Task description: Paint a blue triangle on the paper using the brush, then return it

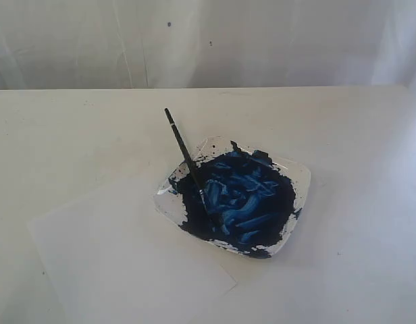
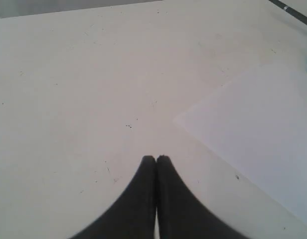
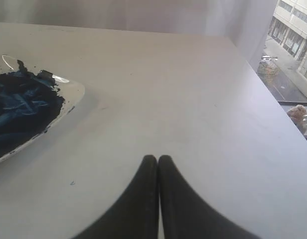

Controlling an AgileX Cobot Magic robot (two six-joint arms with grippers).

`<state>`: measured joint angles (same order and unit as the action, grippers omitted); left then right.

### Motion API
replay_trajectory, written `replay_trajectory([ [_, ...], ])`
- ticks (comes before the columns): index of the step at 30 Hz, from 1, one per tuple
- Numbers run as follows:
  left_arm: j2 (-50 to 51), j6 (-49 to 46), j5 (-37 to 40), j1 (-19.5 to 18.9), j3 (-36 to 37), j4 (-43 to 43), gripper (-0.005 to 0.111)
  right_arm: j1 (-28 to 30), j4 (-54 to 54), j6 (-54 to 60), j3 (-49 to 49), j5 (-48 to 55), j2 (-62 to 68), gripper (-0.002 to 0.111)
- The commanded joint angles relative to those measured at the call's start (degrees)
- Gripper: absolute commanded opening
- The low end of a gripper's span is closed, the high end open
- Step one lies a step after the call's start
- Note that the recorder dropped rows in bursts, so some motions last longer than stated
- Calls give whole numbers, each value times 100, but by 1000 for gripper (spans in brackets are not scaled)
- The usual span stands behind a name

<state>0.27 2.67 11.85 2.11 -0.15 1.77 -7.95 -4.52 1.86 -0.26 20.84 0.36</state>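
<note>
- While the paper [image 1: 127, 250] lies blank on the white table [image 1: 73, 135], no blue triangle has been painted.
- The brush [image 1: 184, 155] leans in the plate [image 1: 301, 177] of dark-blue paint, just beside the paper, tip buried in the paint.
- The left gripper [image 2: 156, 159] is closed and empty, over bare table near the paper.
- The right gripper [image 3: 158, 158] is closed and empty, near the plate.
- By my judgement everything remains: picking up, painting, returning.

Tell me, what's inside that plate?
Thick dark blue paint covers most of the plate. The brush leans in, its tip end down in the paint. The bristles and the plate's bottom are covered by paint, so they cannot be seen.
</note>
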Motion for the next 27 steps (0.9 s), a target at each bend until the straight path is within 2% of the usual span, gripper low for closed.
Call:
replay_trajectory([
  [1,-27,-13,-19,62,15,4,0,-4,9,-16,26,-76,-36,0],
  [17,-27,-12,-33,62,15,4,0,-4,9,-16,26,-76,-36,0],
  [21,-27,10,-506,62,15,4,0,-4,9,-16,26,-76,-36,0],
  [27,-27,10,-1842,62,15,4,0,-4,-2,-16,26,-75,-36,0],
])
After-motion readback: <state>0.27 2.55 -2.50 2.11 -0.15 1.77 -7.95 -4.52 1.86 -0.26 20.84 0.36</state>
